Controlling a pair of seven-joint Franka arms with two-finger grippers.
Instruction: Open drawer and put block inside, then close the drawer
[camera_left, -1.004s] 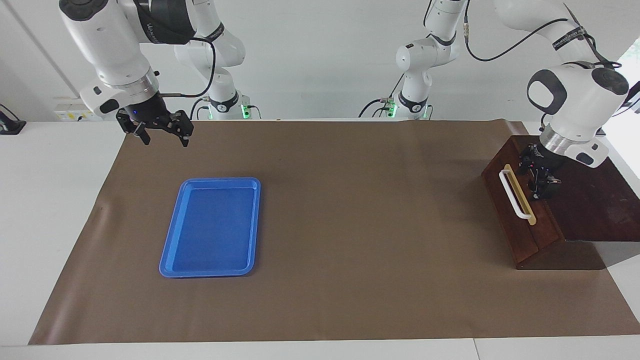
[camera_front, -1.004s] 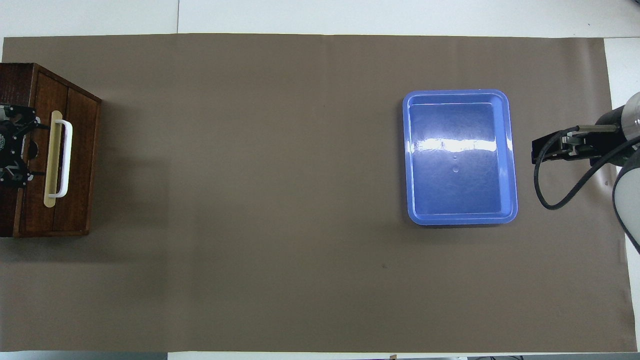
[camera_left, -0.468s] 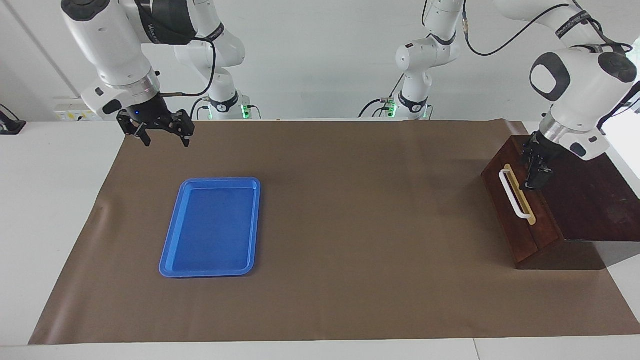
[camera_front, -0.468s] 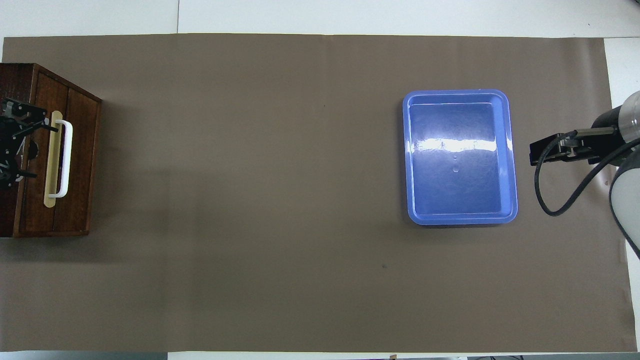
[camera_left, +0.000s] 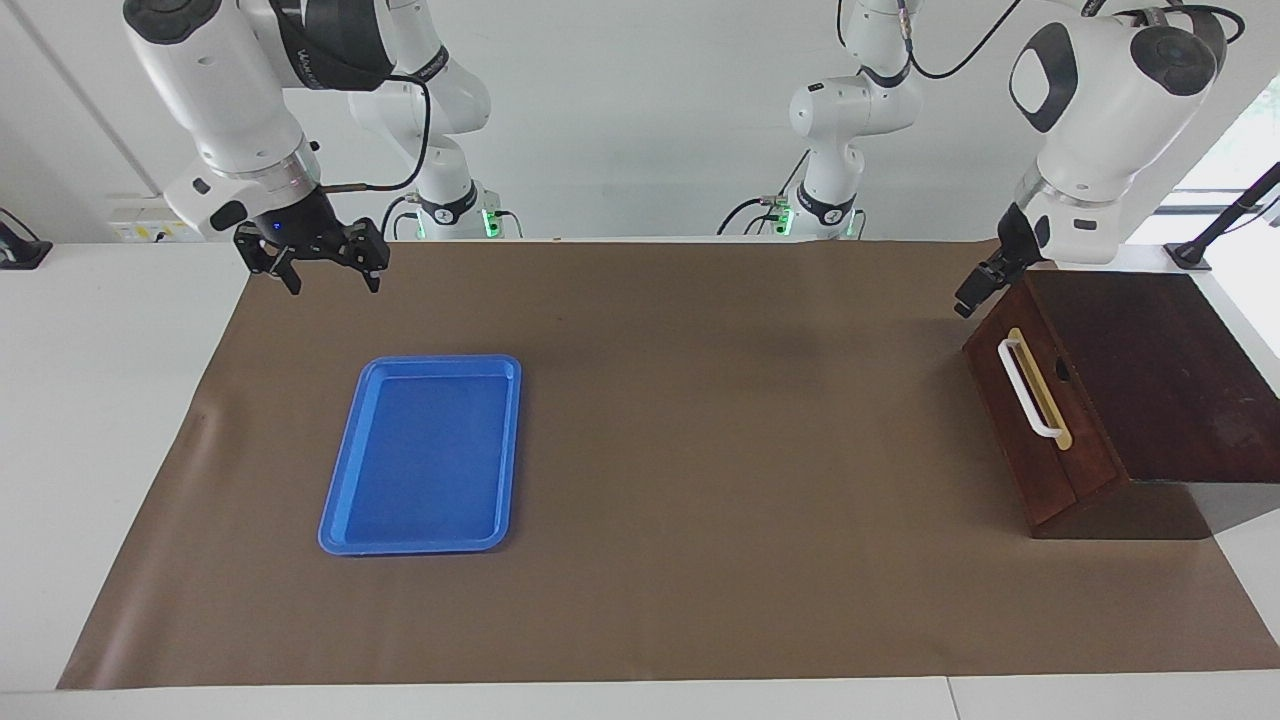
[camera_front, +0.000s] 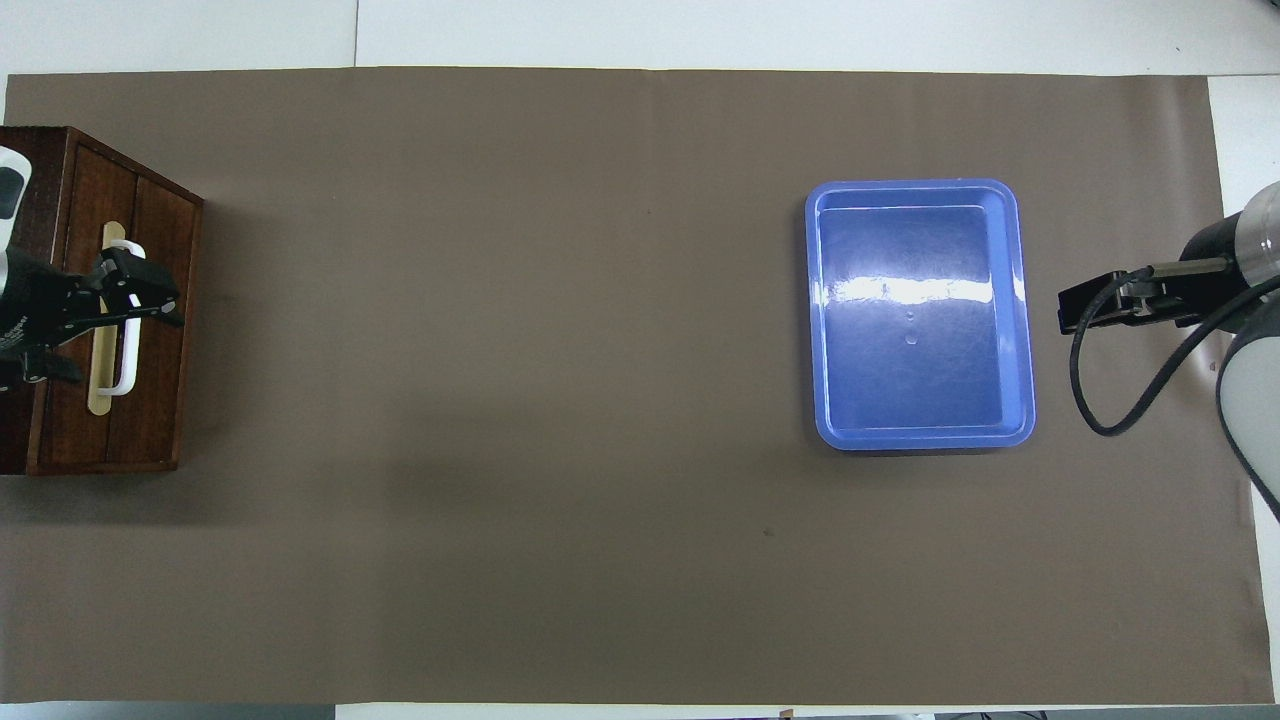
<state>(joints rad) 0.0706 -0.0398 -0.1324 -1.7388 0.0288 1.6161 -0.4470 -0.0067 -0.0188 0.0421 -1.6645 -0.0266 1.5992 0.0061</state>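
Observation:
The drawer (camera_left: 1040, 470) is shut in its dark wooden box (camera_left: 1150, 370) at the left arm's end of the table, its white bar handle (camera_left: 1030, 390) facing the table's middle. It also shows in the overhead view (camera_front: 160, 400). My left gripper (camera_left: 975, 290) is in the air beside the box's upper corner nearer the robots; in the overhead view it (camera_front: 150, 300) covers part of the handle (camera_front: 125, 370). My right gripper (camera_left: 328, 282) hangs open and empty over the mat near the robots. The yellow block is out of view.
An empty blue tray (camera_left: 420, 455) lies on the brown mat (camera_left: 700, 450) toward the right arm's end; it also shows in the overhead view (camera_front: 915, 320). The right gripper (camera_front: 1065, 310) is beside the tray.
My left gripper has risen from the top of the box and swung out past its upper corner, off the drawer front. The drawer has stayed shut. The right arm has hardly moved.

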